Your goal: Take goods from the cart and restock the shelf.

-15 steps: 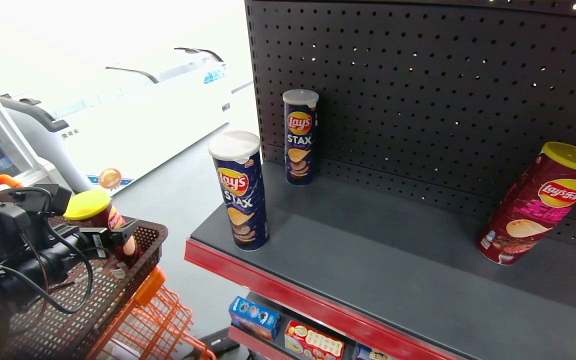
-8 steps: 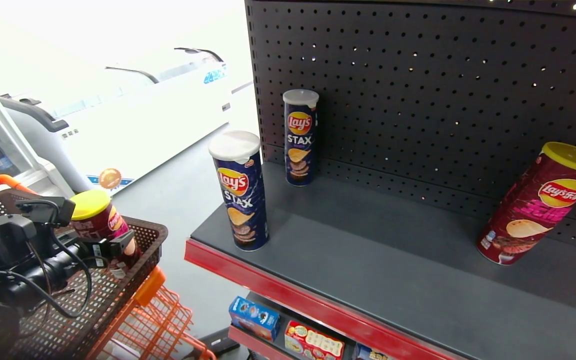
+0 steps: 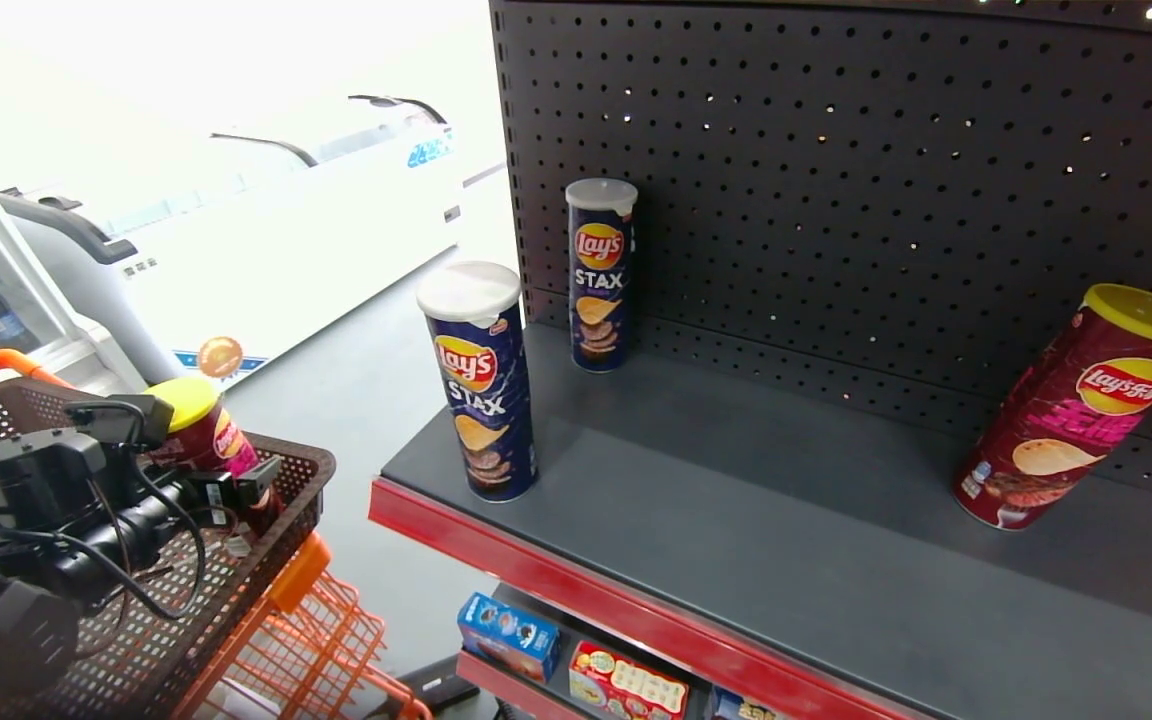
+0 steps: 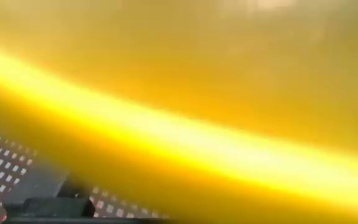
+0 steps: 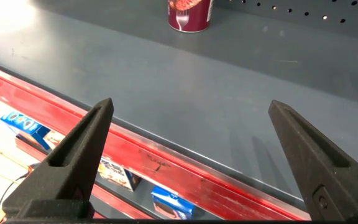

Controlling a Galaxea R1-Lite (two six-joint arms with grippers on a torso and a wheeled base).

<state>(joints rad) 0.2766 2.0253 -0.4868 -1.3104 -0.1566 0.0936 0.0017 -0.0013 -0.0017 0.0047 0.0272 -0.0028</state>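
A red chip can with a yellow lid (image 3: 204,440) stands tilted in the brown cart basket (image 3: 281,535). My left gripper (image 3: 248,482) is still open around its body, and its yellow lid (image 4: 179,93) sits right against the left wrist camera. On the grey shelf (image 3: 736,500) stand two blue chip cans, one at the front edge (image 3: 481,385) and one at the back (image 3: 600,275). Another red can (image 3: 1076,410) stands upright on the shelf at the right. My right gripper (image 5: 191,162) hangs open over the shelf's red front edge (image 5: 185,168), with that red can (image 5: 190,15) farther off.
The black pegboard (image 3: 836,180) backs the shelf. Snack boxes (image 3: 508,632) lie on the lower shelf under the red edge. A white freezer (image 3: 266,230) stands behind the cart. Bare shelf room lies between the blue cans and the red can.
My left arm has pushed a little to the right and farther onto the red can in the basket; the can's lid has shifted slightly with it. The shelf goods have not moved.
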